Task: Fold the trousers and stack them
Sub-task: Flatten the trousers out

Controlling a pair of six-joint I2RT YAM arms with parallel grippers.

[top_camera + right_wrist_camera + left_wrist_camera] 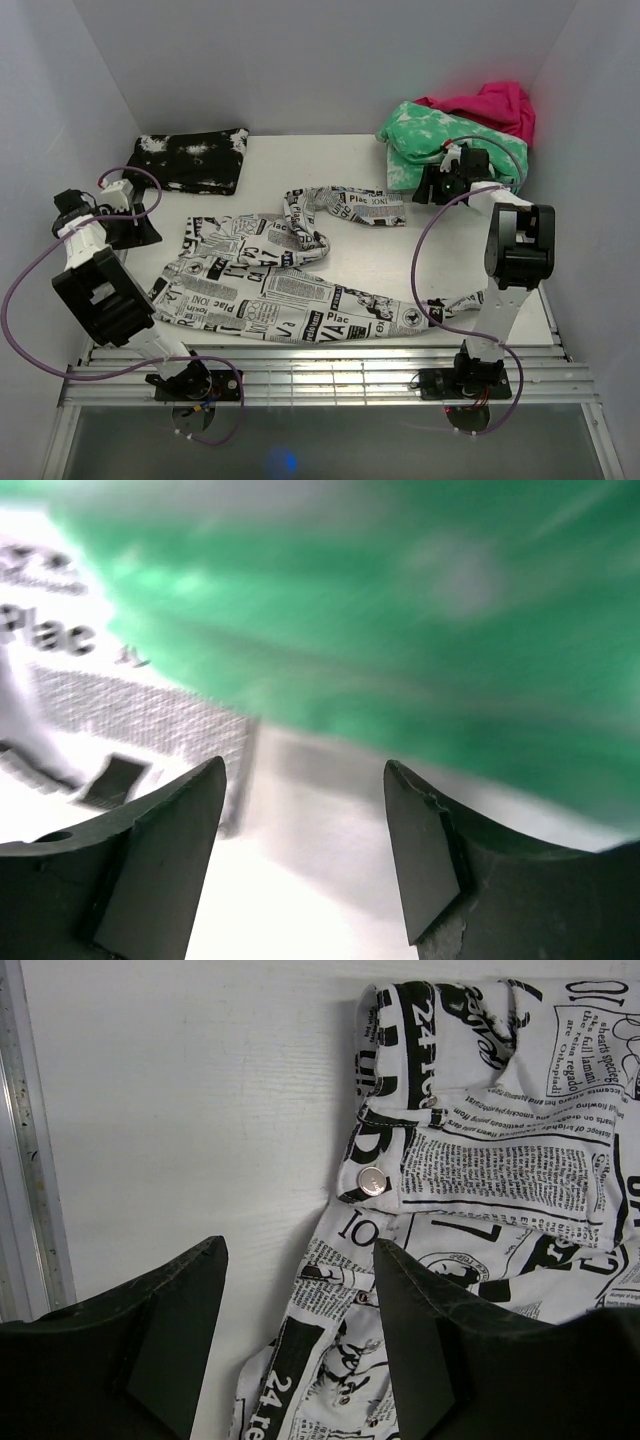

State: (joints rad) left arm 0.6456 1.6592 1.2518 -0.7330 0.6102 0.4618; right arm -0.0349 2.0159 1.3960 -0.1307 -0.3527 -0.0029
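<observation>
The trousers (280, 290), white with black newspaper print, lie spread out and rumpled on the white table (300, 160). The waist is at the left, one leg runs to the back right and the other along the front to the right. My left gripper (143, 230) is open and empty just left of the waist. In the left wrist view it (300, 1345) hovers over the waistband edge (500, 1160) by a metal button (373, 1181). My right gripper (424, 187) is open and empty at the back right. In the blurred right wrist view it (305, 865) is by the leg's end (60, 670).
A black white-speckled folded garment (190, 158) lies at the back left. A green-and-white garment (430, 135), also seen from the right wrist (400, 630), and a pink one (490, 105) are piled at the back right corner. White walls enclose the table. A metal rail (330, 370) runs along the front.
</observation>
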